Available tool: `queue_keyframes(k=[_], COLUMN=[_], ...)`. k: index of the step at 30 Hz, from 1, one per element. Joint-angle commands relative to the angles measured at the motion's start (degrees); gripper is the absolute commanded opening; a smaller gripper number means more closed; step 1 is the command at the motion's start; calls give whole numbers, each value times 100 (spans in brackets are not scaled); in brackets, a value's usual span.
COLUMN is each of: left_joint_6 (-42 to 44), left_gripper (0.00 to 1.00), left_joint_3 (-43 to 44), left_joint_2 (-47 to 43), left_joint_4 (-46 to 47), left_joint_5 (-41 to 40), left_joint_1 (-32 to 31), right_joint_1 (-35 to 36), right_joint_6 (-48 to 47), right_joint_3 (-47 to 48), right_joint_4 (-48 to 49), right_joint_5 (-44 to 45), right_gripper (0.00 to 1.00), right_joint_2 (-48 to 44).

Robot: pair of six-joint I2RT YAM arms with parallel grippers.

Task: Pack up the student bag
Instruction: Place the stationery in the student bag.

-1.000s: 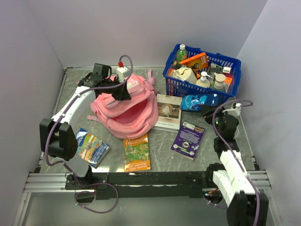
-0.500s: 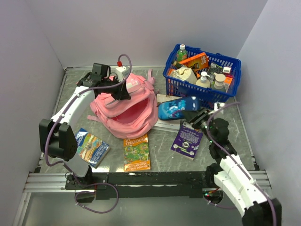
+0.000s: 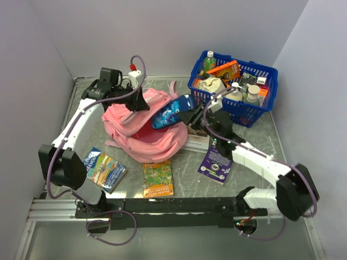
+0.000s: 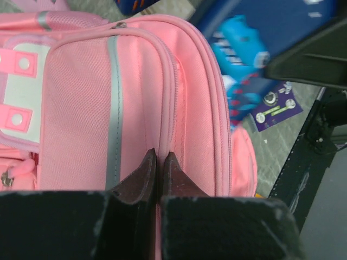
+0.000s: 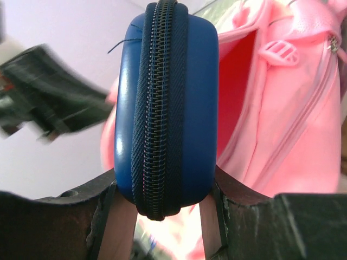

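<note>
Item: student bag, soft pink backpack, lying on the bench left of centre, its mouth gaping toward the near side. Left hand is clenched on a fold of the bag's upper panel beside the zip seam, fingertips pressed together on pink fabric. This is judged to be a hold that lifts the flap so the opening stays wide. Right hand grasps a blue zip case across its flat sides, zip edge toward the wrist camera, and carries it tilted just above the bag's right rim with its far end over the red-pink interior. The step in hand is judged to be insertion of the case. Surroundings: blue basket of bottles and packets behind and to the right, apart from the bag; white book against the bag's right side under the right arm; purple book, orange book and blue book flat along the near edge. Clearance: the raised flap and the left hand stand close over the entry, and open bench lies mainly at far left and near right.
</note>
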Motion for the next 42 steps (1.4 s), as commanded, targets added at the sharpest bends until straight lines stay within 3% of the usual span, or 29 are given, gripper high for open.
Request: queue_keyframes(k=[1,6,9,11,16,22,29,32,34,39,42], left_joint_6=[-343,-458,-388,-327,-46,174,166,166,175,183,192], left_gripper=[1,1,1,1,1,1,1,1,1,1,1], left_joint_3=[544,676,588,518,343,245,157,122,113,157,183], left_joint_2=[-612,-612,-656,-665,-718,-674,-630,-639,-648,-683,-674], left_joint_4=[132,-35,-35,-78,-149,-175,-88,-79,-114,-175,-219], left_joint_5=[1084,1489,1498,1516,1384,1243,1173,1164,1173,1173,1190], left_joint_1=[46,327,380,398,424,433,433,433,433,433,433], right_joint_1=[255,536,826,932,1003,1003,976,671,363,36,18], right_joint_6=[-422,-380,-546,-695,-915,-1187,-1601,-1724,-1724,-2092,-2146], right_joint_3=[799,1467,2056,2381,2023,504,10,-52,88,815,1361], right_joint_4=[412,166,-237,-492,-1073,-1143,-1881,-1917,-1874,-1495,-1452], right_joint_5=[987,1454,1271,1200,753,383,398,619,620,988,1033], right_gripper=[29,32,46,63,95,94,90,83,79,55,51], right_joint_2=[601,1602,2199,2377,2159,938,-423,-654,-593,144,786])
